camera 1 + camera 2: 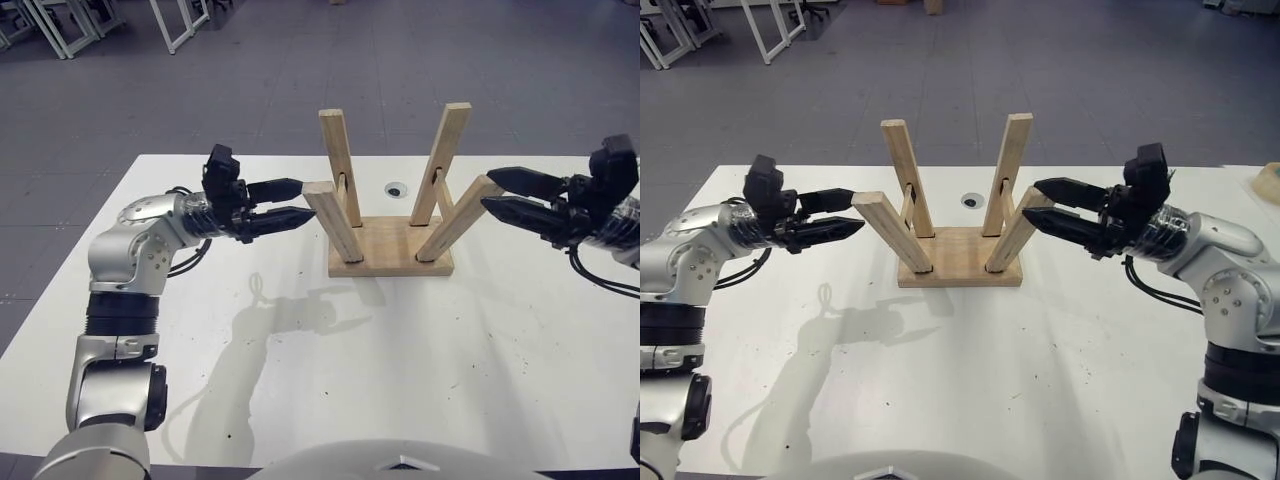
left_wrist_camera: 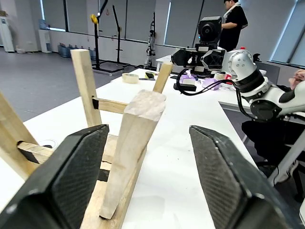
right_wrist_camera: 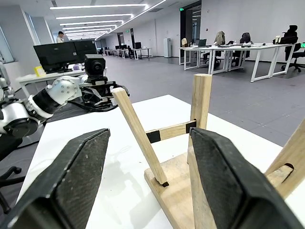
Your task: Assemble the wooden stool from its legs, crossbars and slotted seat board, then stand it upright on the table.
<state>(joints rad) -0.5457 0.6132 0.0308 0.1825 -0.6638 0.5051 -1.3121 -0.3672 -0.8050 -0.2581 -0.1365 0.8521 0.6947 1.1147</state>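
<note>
Dark round grommet (image 1: 396,187); grey floor (image 1: 450,50); tape roll (image 2: 130,78); white desks (image 3: 228,47), dark monitors (image 3: 64,55) beyond.

The pale wooden stool (image 1: 390,215) rests upside down on its seat board (image 1: 391,252), four legs splayed upward.

White desk (image 1: 300,400). Wooden seat board (image 1: 390,248) lies flat on it, upside down, with four legs (image 1: 335,225) sticking up from the board and splayed outward. A small dark round hole (image 1: 396,187) in the desk surface sits just behind the seat board.
</note>
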